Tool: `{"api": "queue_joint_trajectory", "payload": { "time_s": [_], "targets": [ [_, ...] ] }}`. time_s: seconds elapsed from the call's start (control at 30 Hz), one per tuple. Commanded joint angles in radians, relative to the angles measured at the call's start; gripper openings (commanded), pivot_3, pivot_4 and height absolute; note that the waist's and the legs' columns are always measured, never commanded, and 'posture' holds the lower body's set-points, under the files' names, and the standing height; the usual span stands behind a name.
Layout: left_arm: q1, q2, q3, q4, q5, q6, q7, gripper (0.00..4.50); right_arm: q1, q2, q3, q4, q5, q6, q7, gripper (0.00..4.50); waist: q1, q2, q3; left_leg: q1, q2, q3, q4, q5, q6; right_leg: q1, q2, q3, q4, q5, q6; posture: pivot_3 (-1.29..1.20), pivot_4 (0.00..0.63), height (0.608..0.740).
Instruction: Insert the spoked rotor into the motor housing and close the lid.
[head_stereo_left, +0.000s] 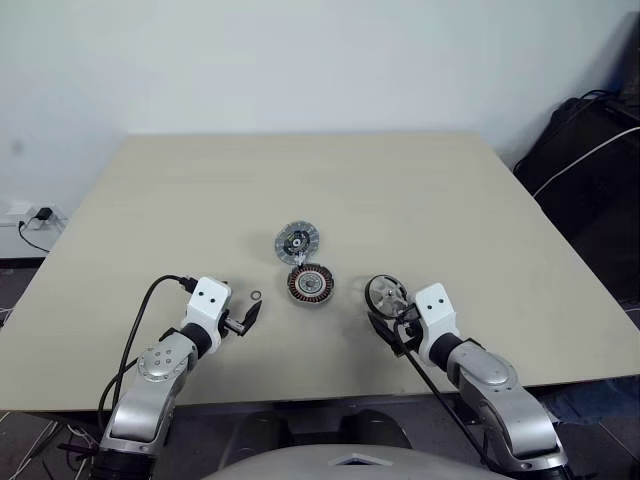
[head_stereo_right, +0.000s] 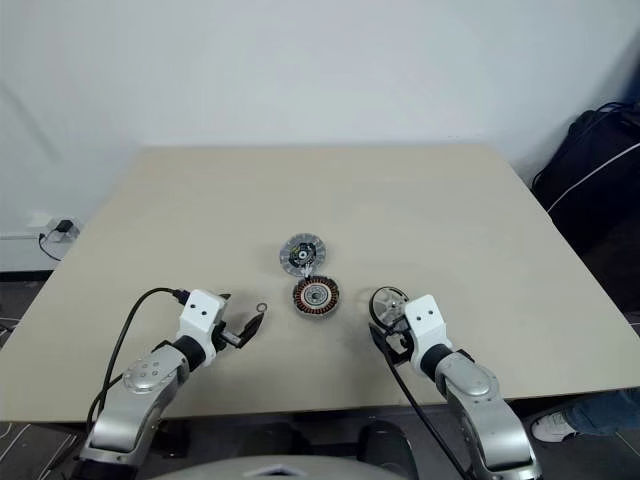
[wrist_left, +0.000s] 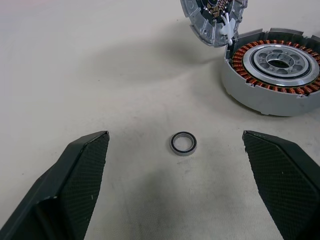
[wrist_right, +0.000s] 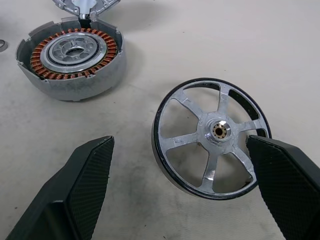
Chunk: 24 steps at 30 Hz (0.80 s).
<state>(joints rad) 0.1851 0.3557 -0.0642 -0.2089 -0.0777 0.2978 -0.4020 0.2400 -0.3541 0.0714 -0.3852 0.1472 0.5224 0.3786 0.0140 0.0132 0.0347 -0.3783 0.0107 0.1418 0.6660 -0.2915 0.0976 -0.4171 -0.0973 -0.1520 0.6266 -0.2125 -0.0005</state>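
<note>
The spoked rotor (wrist_right: 212, 137) lies tilted on the table, dark-rimmed with a shiny hub, right in front of my right gripper (wrist_right: 179, 140), which is open with nothing held. The motor housing (head_stereo_left: 310, 285) sits mid-table, its copper windings facing up. Touching its far side is the lid (head_stereo_left: 297, 241), radial-lined face up. My left gripper (wrist_left: 175, 135) is open too and points at a tiny washer ring (wrist_left: 183, 143) lying left of the housing. Both grippers hover near the table's front edge.
The beige table (head_stereo_left: 200, 190) stretches wide around the parts. A black bag (head_stereo_left: 590, 190) with a white cable stands beyond the right edge. A wall socket with a plug (head_stereo_left: 30, 215) is off the left edge.
</note>
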Motion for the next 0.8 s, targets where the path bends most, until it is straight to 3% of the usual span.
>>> {"api": "queue_joint_trajectory", "payload": {
  "time_s": [0.03,0.47,0.8],
  "targets": [
    [-0.005,0.006,0.006,-0.017,0.011,0.0,0.007,4.5,-0.014,0.004,-0.008,-0.015,0.001,-0.027,-0.002,4.49,0.0,0.0,0.0,0.0,0.0,0.0,0.0,0.0,0.0,0.0,0.0,0.0,0.0,0.0,0.0,0.0,0.0,0.74],
    [-0.017,-0.001,0.018,-0.003,0.007,0.006,0.024,4.5,-0.017,0.01,-0.007,-0.019,-0.002,-0.021,-0.002,4.49,0.0,0.0,0.0,0.0,0.0,0.0,0.0,0.0,0.0,0.0,0.0,0.0,0.0,0.0,0.0,0.0,0.0,0.74],
    [-0.15,-0.035,-0.052,0.138,0.029,-0.006,0.008,4.5,-0.029,0.023,0.004,-0.015,-0.005,-0.019,-0.004,4.49,0.001,0.0,0.0,0.0,0.0,0.0,0.0,0.001,-0.002,0.0,0.0,0.0,0.0,0.0,0.001,0.0,0.0,0.74]
  ]
}}
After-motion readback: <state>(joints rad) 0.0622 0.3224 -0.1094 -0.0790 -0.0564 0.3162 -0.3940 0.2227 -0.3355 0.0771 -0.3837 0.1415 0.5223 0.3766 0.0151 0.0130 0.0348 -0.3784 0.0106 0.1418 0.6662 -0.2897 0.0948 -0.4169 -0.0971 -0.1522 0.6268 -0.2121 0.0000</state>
